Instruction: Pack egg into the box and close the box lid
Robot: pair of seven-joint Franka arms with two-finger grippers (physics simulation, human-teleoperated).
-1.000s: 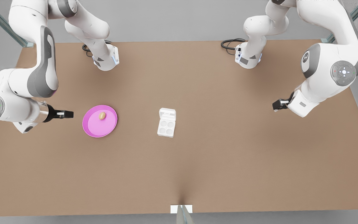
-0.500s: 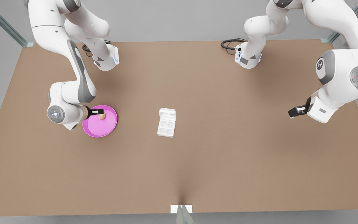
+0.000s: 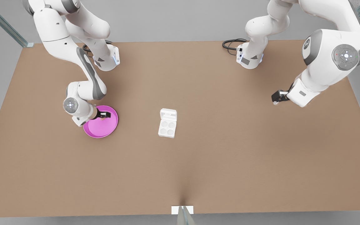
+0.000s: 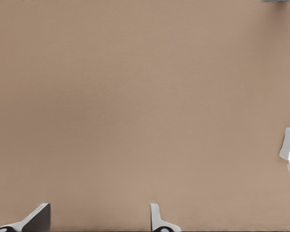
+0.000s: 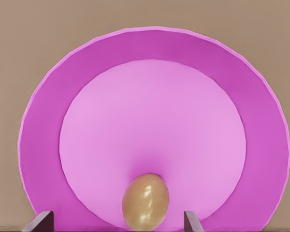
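Since a second ago, we are seeing the right claw [image 3: 105, 116] come from beside the pink plate [image 3: 101, 129] to right over it, while the left claw [image 3: 275, 98] is shifting only slightly, far off on the front view's right.

Item, egg [image 5: 145, 201]: lying on the plate, between the right claw's spread fingers [image 5: 39, 222], not yet pinched or lifted.

Item, box [image 3: 167, 128]: standing mid-table [image 3: 198, 168], well apart from the plate, all four wells empty.

Item, box lid [image 3: 168, 115]: standing open, tilted up behind the wells.

Progress, as we are judging it: nothing packed; grasp, carry, placement and lid closing all remaining.

Right arm: reaching down low, its wrist bent toward the plate. Left arm: waiting above bare table, fingers [image 4: 157, 220] spread, holding nothing.
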